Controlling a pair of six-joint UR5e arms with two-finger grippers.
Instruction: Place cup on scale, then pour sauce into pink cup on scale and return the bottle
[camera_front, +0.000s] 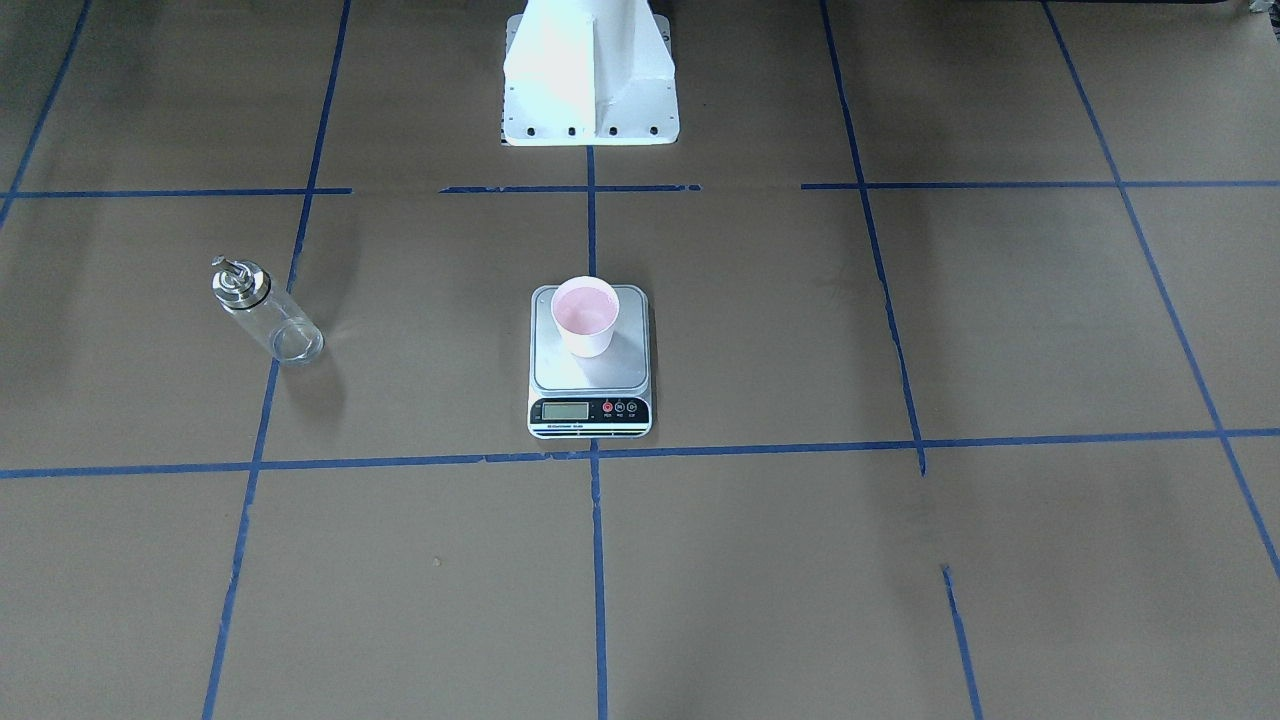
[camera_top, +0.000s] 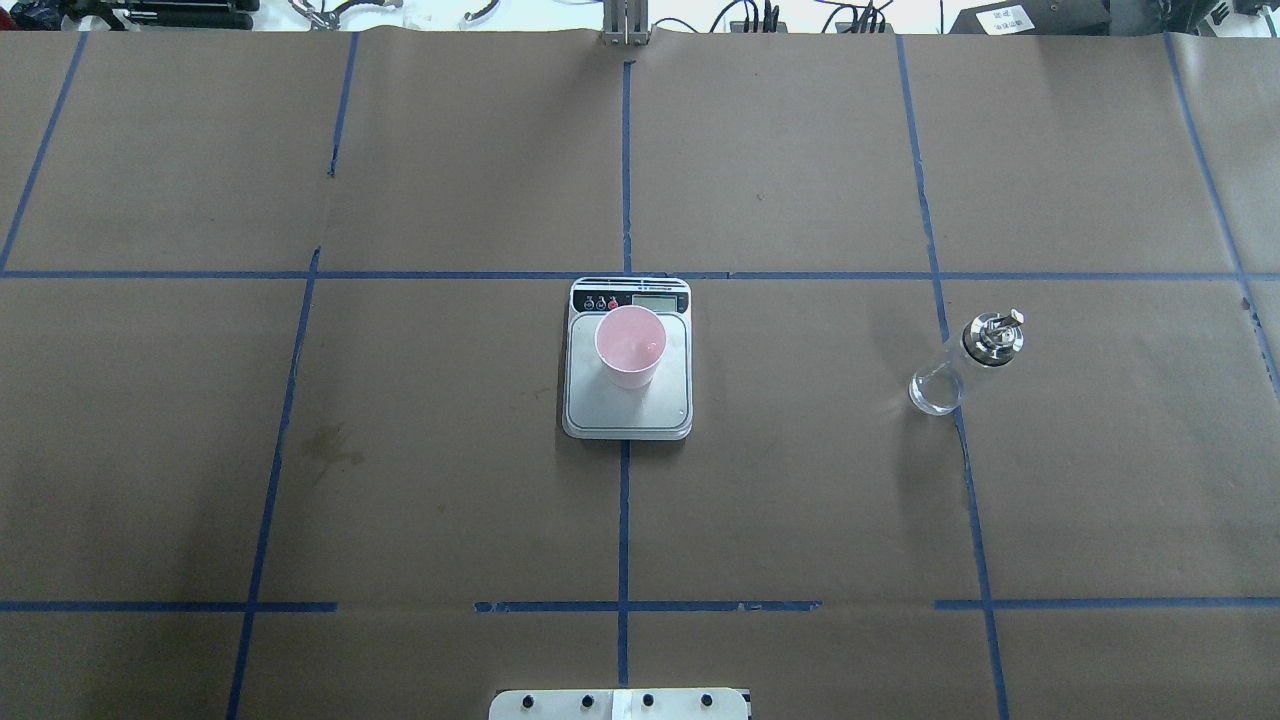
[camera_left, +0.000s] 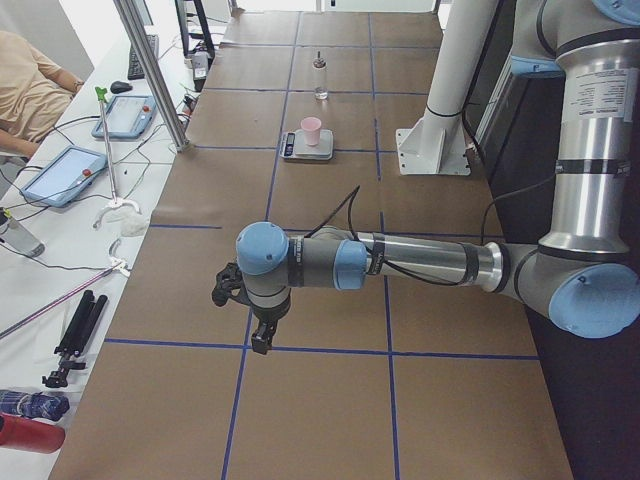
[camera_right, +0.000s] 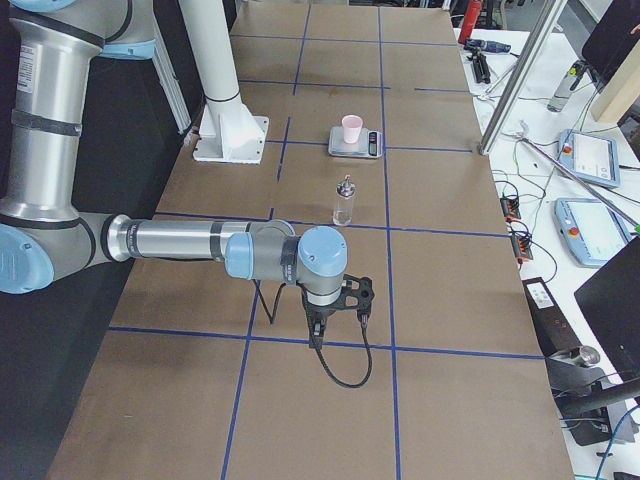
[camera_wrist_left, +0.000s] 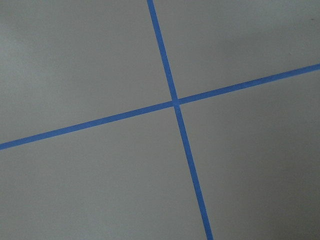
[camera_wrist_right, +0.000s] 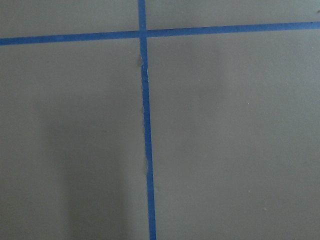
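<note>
The pale pink cup (camera_front: 585, 315) stands upright on the steel platform of the scale (camera_front: 590, 378) at the table's middle; both also show in the overhead view, cup (camera_top: 630, 347) on scale (camera_top: 628, 412). The clear glass bottle (camera_front: 265, 312) with its silver spout cap stands upright on the table toward the robot's right (camera_top: 965, 360), apart from the scale. I cannot tell the sauce from the glass. My left gripper (camera_left: 260, 340) and right gripper (camera_right: 317, 335) hang over bare table at its ends, far from these things; I cannot tell if they are open or shut.
The white robot base (camera_front: 590, 80) stands behind the scale. Blue tape lines (camera_top: 625, 180) grid the brown table. Beside the table are a metal post (camera_left: 150, 70), tablets (camera_left: 65, 170), cables and a seated person (camera_left: 30, 90).
</note>
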